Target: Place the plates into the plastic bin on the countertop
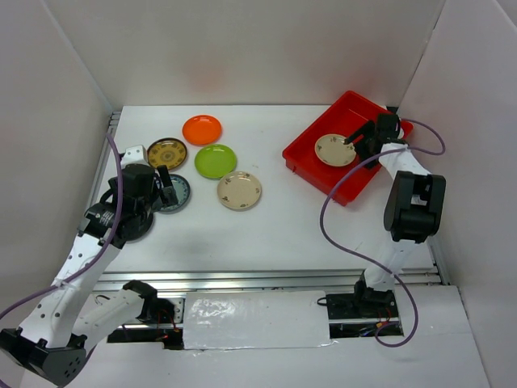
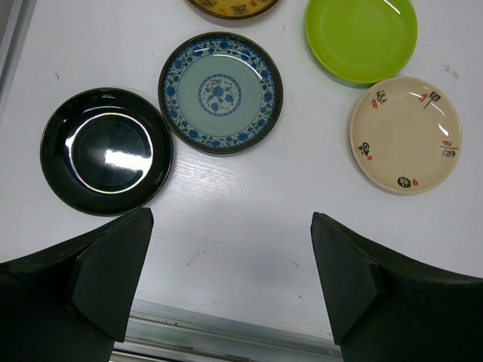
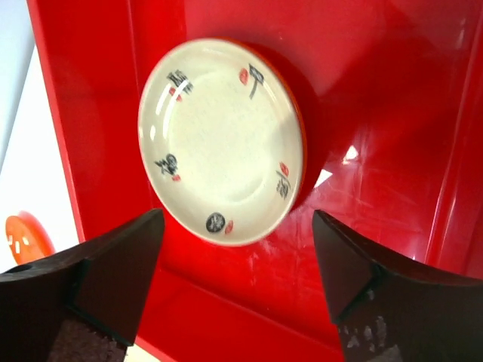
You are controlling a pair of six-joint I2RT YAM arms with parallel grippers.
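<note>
My left gripper (image 2: pixel 230 283) hangs over the white countertop (image 2: pixel 249 204), its fingers (image 2: pixel 113 275) spread wide with nothing between them. Ahead lie a glossy black plate (image 2: pixel 106 151) and, just beside it, a blue floral plate (image 2: pixel 220 92). To the right are a lime green plate (image 2: pixel 361 38) and a beige plate (image 2: pixel 405 134) marked with characters. A brown-gold plate (image 2: pixel 232 6) is cut off by the top edge. A metal rail (image 2: pixel 196 332) runs beneath my fingers.
</note>
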